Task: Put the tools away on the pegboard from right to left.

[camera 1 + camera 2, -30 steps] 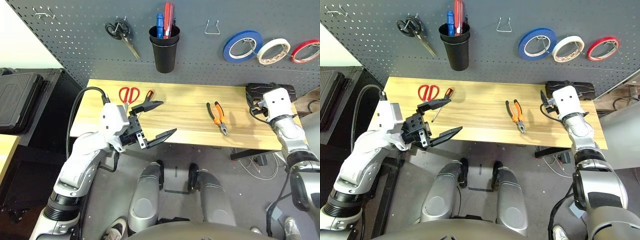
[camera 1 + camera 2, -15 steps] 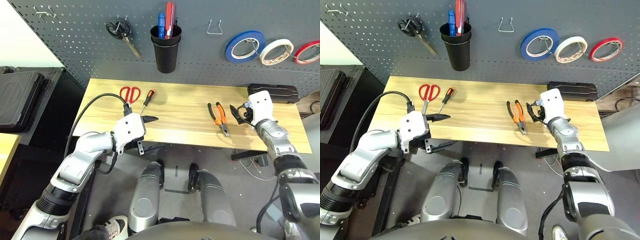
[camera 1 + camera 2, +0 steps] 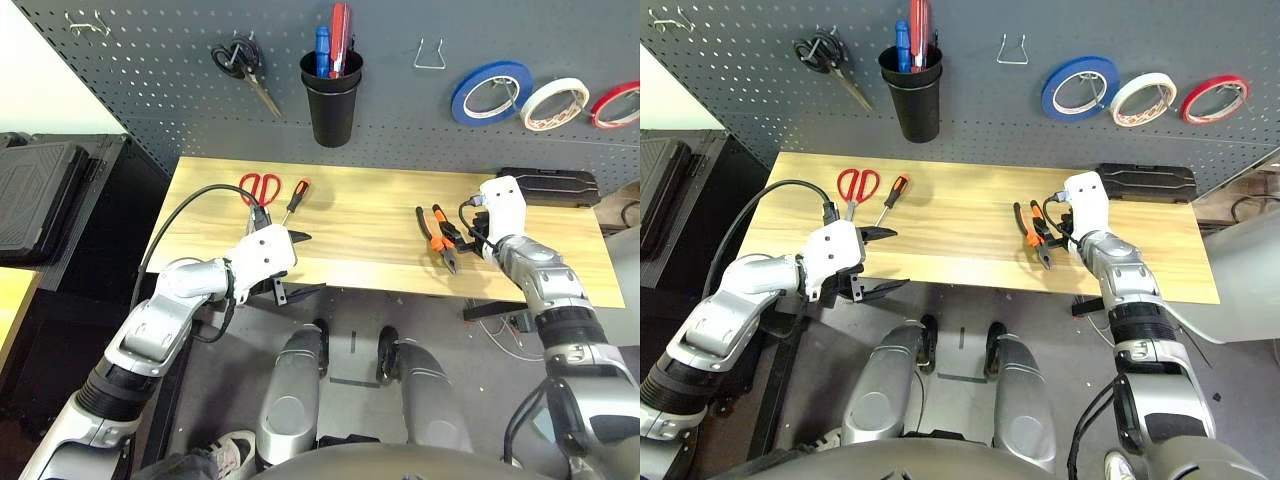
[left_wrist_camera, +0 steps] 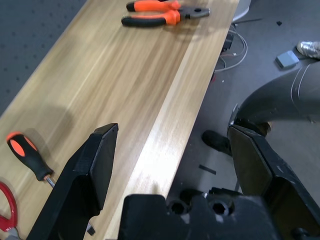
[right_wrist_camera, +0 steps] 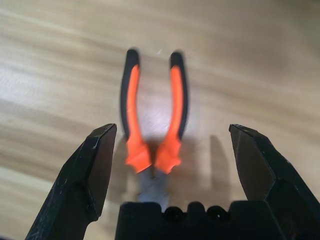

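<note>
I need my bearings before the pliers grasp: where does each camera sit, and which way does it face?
Head views (left and right eye): look forward and down at the table and pegboard, over both silver forearms.
Left wrist view: looks along the open left hand across the table; screwdriver close, pliers far.
Right wrist view: looks down between the open right hand at the pliers.
Shared: all views show the pliers.
</note>
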`<action>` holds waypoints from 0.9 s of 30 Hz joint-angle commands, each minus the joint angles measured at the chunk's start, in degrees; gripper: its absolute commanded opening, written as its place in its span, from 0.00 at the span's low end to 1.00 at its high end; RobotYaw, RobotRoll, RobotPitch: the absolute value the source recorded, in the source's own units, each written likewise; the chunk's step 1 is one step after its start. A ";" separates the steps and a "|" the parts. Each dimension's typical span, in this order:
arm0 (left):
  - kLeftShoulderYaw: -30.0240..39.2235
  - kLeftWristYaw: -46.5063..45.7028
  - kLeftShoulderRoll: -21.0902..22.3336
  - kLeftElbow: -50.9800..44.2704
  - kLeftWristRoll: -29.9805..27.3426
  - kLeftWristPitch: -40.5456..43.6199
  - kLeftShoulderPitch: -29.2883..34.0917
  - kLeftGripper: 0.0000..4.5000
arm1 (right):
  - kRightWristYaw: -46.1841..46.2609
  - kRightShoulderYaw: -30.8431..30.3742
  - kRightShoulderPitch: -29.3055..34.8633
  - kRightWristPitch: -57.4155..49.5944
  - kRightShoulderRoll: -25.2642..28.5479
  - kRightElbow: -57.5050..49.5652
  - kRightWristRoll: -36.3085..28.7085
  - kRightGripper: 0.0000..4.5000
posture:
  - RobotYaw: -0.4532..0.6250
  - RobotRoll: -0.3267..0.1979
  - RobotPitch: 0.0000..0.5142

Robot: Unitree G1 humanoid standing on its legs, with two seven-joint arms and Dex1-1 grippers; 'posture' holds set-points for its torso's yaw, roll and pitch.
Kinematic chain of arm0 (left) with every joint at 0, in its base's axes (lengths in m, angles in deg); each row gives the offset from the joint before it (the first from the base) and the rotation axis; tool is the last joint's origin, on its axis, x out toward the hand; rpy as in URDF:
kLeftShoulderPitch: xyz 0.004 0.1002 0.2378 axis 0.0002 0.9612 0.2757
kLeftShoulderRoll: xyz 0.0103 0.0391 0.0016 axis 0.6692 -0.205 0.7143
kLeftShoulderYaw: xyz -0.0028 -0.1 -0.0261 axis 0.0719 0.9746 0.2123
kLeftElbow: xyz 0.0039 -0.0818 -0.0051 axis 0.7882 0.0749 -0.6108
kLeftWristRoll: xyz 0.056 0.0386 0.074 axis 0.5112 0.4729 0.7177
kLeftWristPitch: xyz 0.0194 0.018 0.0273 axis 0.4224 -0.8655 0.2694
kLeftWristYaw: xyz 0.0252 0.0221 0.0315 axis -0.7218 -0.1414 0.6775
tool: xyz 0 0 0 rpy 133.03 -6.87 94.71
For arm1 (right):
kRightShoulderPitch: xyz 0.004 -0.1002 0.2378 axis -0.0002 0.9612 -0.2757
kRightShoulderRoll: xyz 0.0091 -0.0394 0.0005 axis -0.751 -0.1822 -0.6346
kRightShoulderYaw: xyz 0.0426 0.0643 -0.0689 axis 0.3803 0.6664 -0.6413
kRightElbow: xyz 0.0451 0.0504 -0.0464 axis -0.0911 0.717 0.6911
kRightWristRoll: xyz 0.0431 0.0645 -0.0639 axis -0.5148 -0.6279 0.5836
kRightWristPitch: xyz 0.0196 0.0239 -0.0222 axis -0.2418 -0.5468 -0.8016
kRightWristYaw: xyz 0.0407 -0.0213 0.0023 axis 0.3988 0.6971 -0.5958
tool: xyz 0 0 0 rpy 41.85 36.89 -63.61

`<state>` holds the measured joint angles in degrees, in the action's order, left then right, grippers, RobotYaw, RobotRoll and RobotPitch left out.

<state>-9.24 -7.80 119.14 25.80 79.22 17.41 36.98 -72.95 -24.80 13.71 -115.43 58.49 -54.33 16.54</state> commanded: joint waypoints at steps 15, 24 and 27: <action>-1.29 0.97 0.54 1.58 3.34 2.06 -1.71 1.00 | 5.23 -0.09 -12.79 -7.10 -2.85 18.74 1.03 0.99 | 0.71 0.62 0.64; -0.95 0.79 1.05 0.10 3.59 3.63 -0.75 1.00 | 5.98 -0.65 -17.92 -4.69 -4.77 30.86 1.91 0.99 | 0.74 0.62 0.66; -0.92 0.66 1.16 -0.11 3.62 4.08 -0.78 1.00 | 6.62 -0.28 -19.27 -3.44 -5.38 34.33 2.27 0.99 | 0.74 0.62 0.67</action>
<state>-9.34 -7.56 119.76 27.28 82.11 20.87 35.17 -66.69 -24.98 -6.42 -118.78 53.85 -23.51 18.65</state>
